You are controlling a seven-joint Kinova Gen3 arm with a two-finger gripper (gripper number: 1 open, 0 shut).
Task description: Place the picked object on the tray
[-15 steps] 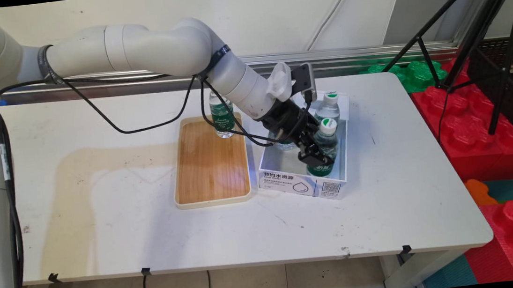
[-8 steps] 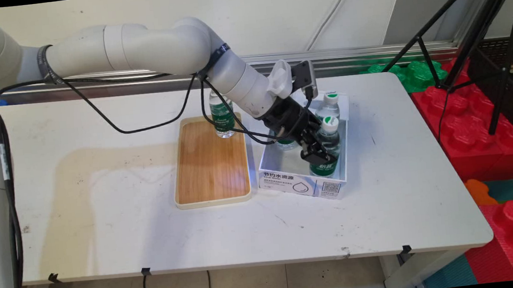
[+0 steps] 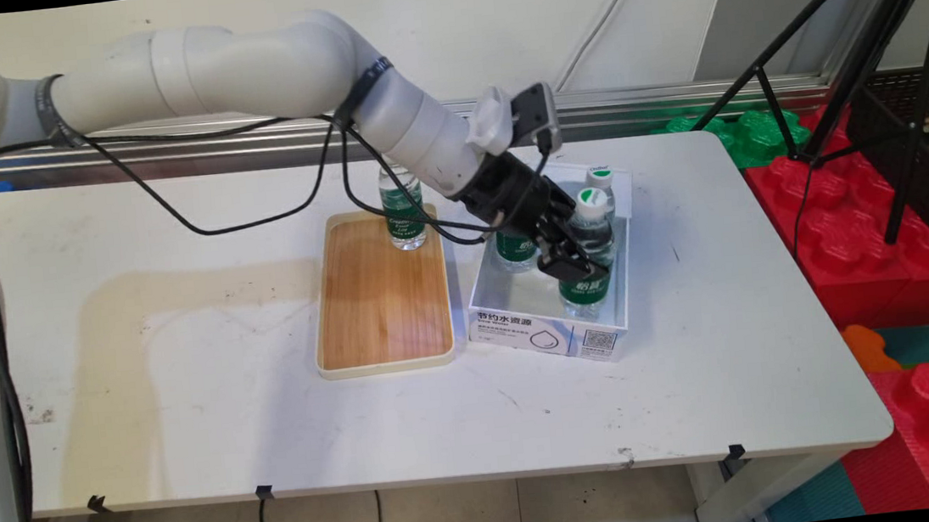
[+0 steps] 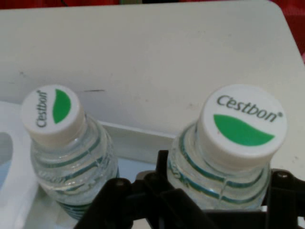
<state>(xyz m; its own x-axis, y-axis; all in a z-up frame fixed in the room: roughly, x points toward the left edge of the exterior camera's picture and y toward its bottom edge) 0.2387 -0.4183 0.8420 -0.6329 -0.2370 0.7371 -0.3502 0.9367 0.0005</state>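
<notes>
My gripper (image 3: 574,261) is shut on a clear water bottle (image 3: 590,240) with a green label and a white cap, holding it upright by its upper body. The bottle hangs inside the white cardboard box (image 3: 544,332), its base still below the rim. In the hand view the held bottle's cap (image 4: 243,121) fills the right side, with my black fingers (image 4: 163,168) on either flank of its shoulder. A second bottle (image 4: 55,119) stands just to its left in the box. In the main view two more bottles (image 3: 598,182) (image 3: 516,247) stand in the box behind the held one.
Left of the box lies a wooden tray (image 3: 383,303) with one bottle (image 3: 403,211) upright at its far end. Black cables hang from the arm above the tray's back edge. A black tripod (image 3: 861,44) and red and green foam blocks (image 3: 900,270) stand beyond the table's right edge.
The gripper has risen with the bottle in it, so the bottle's cap now sits higher than the box rim. The arm has swung up a little; the other bottles stay put.
</notes>
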